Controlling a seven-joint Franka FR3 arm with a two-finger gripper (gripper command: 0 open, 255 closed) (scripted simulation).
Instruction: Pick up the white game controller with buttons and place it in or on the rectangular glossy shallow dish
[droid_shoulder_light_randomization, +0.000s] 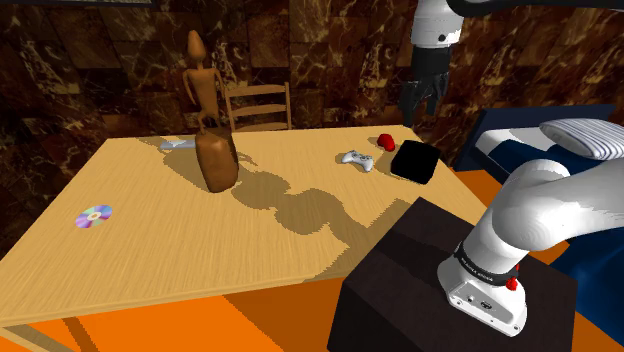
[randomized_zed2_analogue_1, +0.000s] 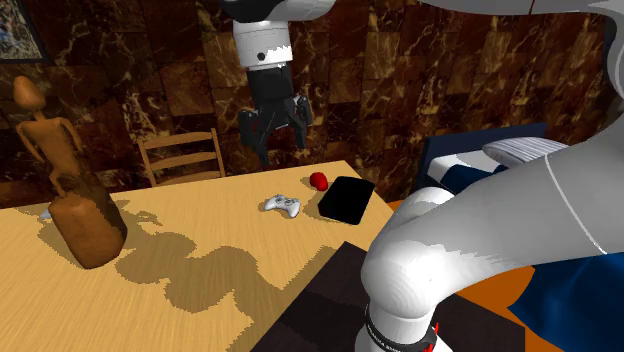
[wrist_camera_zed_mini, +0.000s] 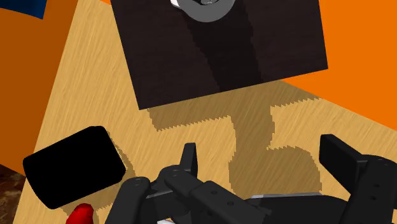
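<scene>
The claw (randomized_zed2_analogue_1: 276, 135) hangs released, fingers spread, high over the table (droid_shoulder_light_randomization: 150, 230) with nothing between them. The controller (randomized_zed2_analogue_1: 283, 206) lies on the wood well below the claw. In the second exterior view it sits just left of the black dish (randomized_zed2_analogue_1: 346, 200). A red object (randomized_zed2_analogue_1: 319, 180) lies near the dish's far corner.

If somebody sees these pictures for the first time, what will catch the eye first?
Most likely the tall brown carved figure standing on the wooden table, toward the shoulder view's left and beside the robot arm's long shadow. Next comes the black gripper, hanging open high above the table's far end, where the white game controller lies beside the black rectangular dish.
</scene>
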